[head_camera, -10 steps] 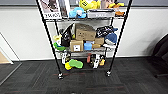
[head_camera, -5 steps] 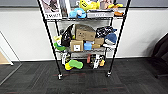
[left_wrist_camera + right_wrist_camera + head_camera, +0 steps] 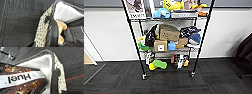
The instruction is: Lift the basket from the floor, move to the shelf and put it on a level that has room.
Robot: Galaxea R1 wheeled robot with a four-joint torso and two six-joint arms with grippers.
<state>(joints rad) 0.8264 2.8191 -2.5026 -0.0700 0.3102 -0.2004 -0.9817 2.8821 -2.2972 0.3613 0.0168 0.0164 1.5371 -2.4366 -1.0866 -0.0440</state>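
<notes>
From the head view, the black wire shelf (image 3: 167,40) stands on the dark carpet floor (image 3: 166,82) against a pale wall. Its middle tier holds cardboard boxes (image 3: 168,32) and a black bag; plush toys sit on the tier above, and a green toy (image 3: 159,64) lies low down.

In the left wrist view, the checkered basket (image 3: 43,32) stands on the carpet, a dark loop handle (image 3: 54,28) at its end, with something tan inside the white liner.

In the right wrist view, the basket holds a brown Huel packet (image 3: 21,80). Whether either hand is wide or narrow, I cannot tell.
</notes>
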